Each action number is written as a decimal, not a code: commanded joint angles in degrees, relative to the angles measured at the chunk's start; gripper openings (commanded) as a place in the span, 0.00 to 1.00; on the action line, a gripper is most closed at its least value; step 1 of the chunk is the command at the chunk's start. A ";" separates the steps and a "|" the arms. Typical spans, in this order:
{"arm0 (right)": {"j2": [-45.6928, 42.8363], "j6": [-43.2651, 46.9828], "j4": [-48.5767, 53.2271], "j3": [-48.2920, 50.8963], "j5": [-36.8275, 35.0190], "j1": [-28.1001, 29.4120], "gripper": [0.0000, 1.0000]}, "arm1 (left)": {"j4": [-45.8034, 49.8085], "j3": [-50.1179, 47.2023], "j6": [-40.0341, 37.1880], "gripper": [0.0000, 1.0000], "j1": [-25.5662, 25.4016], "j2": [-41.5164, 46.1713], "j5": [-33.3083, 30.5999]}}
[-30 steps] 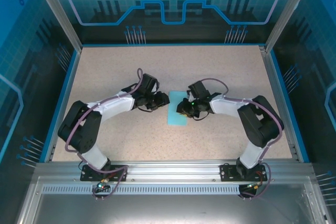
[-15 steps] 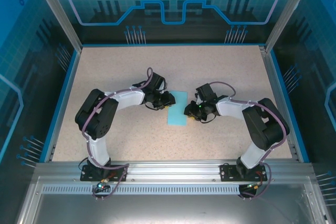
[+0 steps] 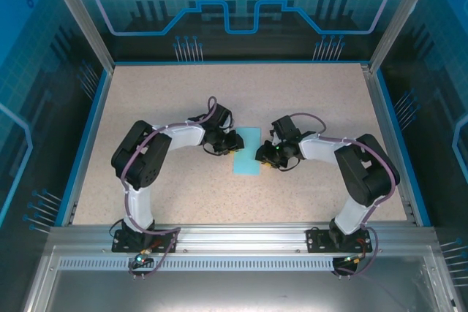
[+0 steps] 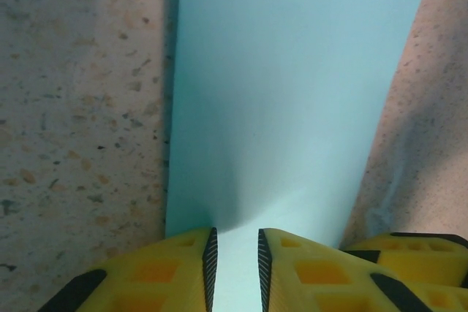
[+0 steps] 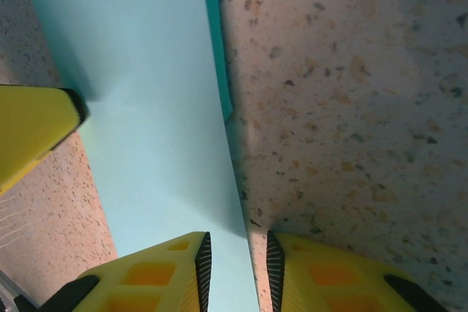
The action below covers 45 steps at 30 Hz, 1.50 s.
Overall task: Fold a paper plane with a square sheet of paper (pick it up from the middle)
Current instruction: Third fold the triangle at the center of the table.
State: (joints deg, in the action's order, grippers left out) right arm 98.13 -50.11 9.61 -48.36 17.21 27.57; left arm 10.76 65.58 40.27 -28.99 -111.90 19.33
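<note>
Item: square sheet of paper [image 3: 247,167], light cyan, lying flat near the middle of the speckled beige worktop [image 3: 168,93]. From above it shows as a rectangle, longer front to back than across, between the two arms. Left gripper [image 3: 235,143]: at the sheet's left long edge, toward the far half; arm bent in from the left base, purple cable along it. Left wrist view: yellow jaws with black ribbed pads stand only a narrow slit apart, at the near edge of the paper [image 4: 278,93], with cyan showing through the slit. A soft shadow lies on the sheet just ahead of them, and a gap shows between the pads, so nothing is clamped. Right gripper [image 3: 260,156]: at the sheet's right long edge, about mid-length, opposite the left one and slightly nearer the bases. Right wrist view: jaws likewise a narrow slit apart, astride the paper's edge, one jaw over the sheet [image 5: 139,71], the other over bare worktop; nothing clamped. Darker cyan strip [image 5: 215,42] along that edge; whether lower layer or shade, cannot tell. Yellow finger [image 5: 33,133] of the left arm at the sheet's opposite edge. Surround: blue rim [image 3: 91,129] round the worktop, aluminium rail [image 3: 241,235] at the near edge carrying both arm bases.
</note>
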 commanded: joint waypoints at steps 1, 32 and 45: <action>1.45 0.98 0.35 -1.36 1.54 -0.51 0.29 | 2.63 0.95 -1.25 0.24 0.19 -1.36 -0.60; 0.86 -2.70 -3.27 0.38 3.95 -1.31 0.23 | 3.23 -0.16 -1.26 0.22 0.45 -0.33 -0.44; 2.20 -4.08 -4.10 -0.51 6.81 -2.35 0.10 | 0.85 -4.92 -8.28 0.39 0.37 11.31 0.62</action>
State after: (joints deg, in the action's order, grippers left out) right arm 99.26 -53.54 5.87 -48.36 21.80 26.09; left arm 11.33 62.28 35.83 -28.82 -105.38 19.38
